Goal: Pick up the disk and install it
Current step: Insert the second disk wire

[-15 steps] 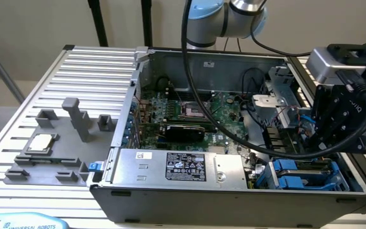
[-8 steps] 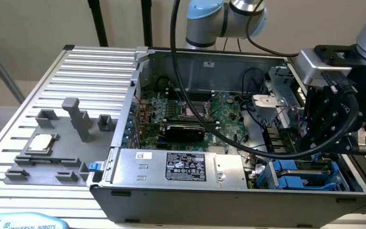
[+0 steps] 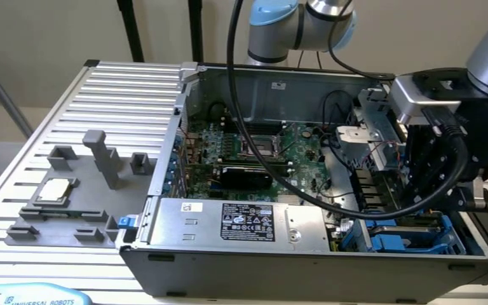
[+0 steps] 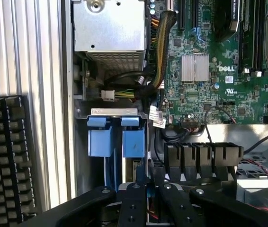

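Blue plastic carrier w/ grey metal disk [image 4: 123,142] sits edge-up in drive bay, computer case [image 3: 227,254] corner. We judge it rigid, heavyish, shock-sensitive; grip carrier edges. Black gripper [image 4: 146,189] jaws empty, seemingly.

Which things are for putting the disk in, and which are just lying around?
For the job: disk; gripper; computer case.
Just lying about: chip; grey holder; keyboard.
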{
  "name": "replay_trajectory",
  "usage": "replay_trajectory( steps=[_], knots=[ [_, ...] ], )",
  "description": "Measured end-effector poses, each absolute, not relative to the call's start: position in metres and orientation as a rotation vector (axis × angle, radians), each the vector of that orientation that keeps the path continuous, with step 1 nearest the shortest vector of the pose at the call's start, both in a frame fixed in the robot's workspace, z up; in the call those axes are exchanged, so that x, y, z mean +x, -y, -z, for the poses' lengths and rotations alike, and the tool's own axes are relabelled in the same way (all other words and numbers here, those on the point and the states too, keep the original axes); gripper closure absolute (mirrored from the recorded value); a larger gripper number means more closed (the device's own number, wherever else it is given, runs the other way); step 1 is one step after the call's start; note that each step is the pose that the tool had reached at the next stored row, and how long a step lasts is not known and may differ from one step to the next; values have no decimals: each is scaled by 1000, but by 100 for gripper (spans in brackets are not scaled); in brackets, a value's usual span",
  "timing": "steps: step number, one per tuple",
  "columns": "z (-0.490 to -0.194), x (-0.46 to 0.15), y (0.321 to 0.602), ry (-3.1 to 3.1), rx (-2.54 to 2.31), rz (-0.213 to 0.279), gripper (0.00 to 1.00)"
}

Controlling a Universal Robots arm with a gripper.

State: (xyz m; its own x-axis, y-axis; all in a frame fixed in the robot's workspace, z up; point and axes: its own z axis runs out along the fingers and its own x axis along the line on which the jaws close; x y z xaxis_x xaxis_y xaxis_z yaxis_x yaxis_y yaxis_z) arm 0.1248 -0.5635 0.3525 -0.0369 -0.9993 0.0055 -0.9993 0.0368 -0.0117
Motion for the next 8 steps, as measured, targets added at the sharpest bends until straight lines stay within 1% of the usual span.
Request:
replay_trajectory(
  steps=[8],
  knots=[
    [-351, 125, 564, -2258, -2177, 20, 84]
  ],
)
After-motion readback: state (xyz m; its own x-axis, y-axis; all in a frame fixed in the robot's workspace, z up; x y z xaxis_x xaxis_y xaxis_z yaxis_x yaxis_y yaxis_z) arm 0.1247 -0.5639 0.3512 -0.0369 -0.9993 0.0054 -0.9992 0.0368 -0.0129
